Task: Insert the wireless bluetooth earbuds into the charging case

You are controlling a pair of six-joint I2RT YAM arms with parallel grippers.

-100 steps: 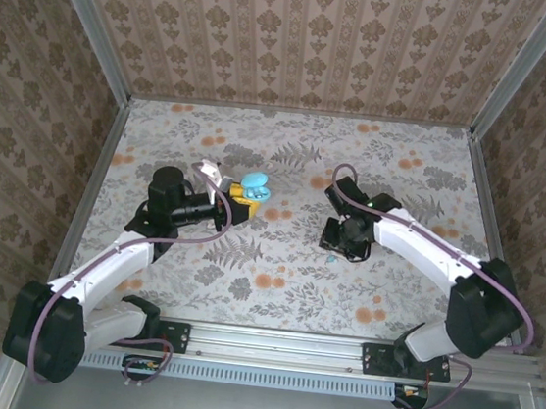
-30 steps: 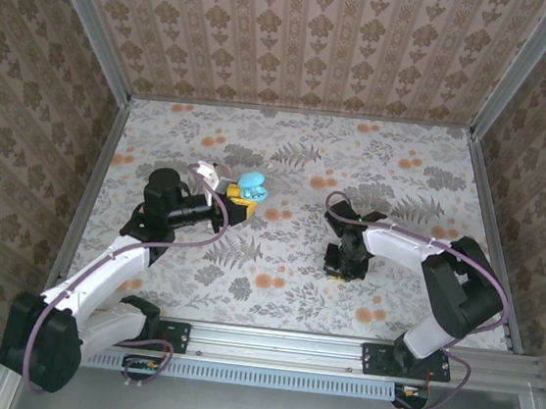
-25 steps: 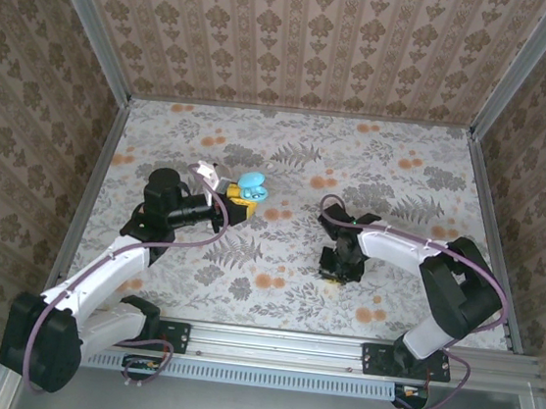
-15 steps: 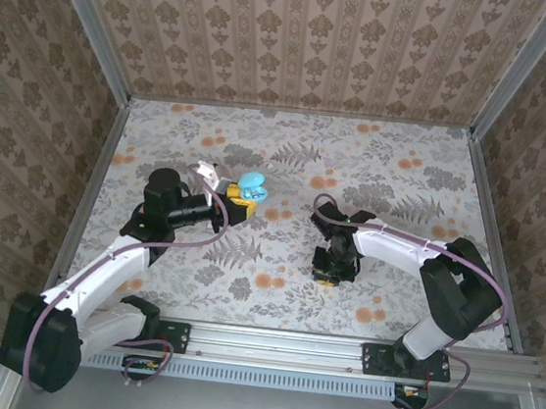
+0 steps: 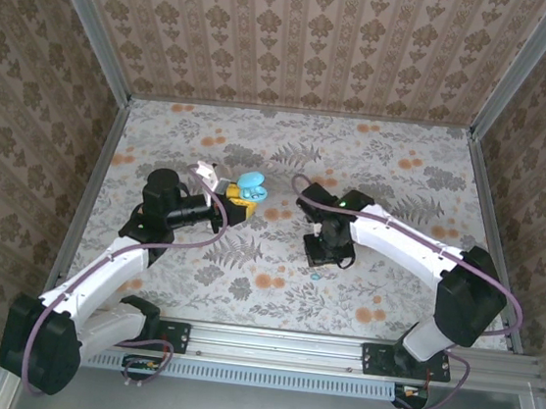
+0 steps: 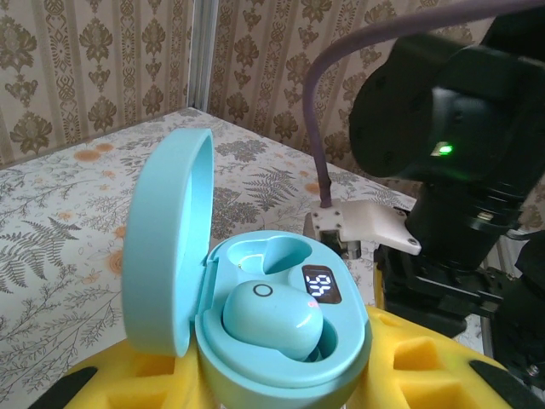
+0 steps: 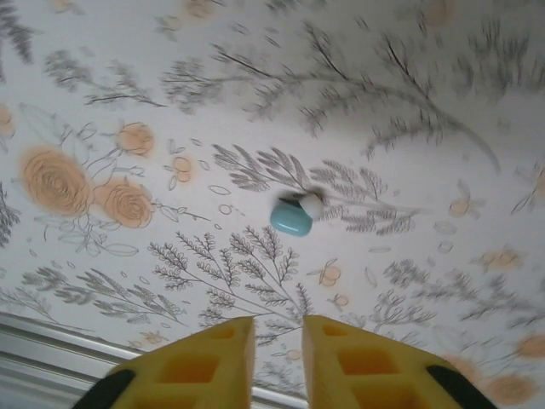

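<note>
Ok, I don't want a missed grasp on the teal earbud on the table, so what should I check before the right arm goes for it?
1. The charging case stands open: ok.
2. It is clamped in the left gripper: ok.
3. Empty slot free beside the seated earbud: ok.
4. Loose earbud on the table, ahead of the right gripper: ok.
5. Right gripper empty, jaws slightly apart: ok; wide enough for the earbud: cannot tell.
6. Right wrist picture sharp: not ok, blurred.
</note>
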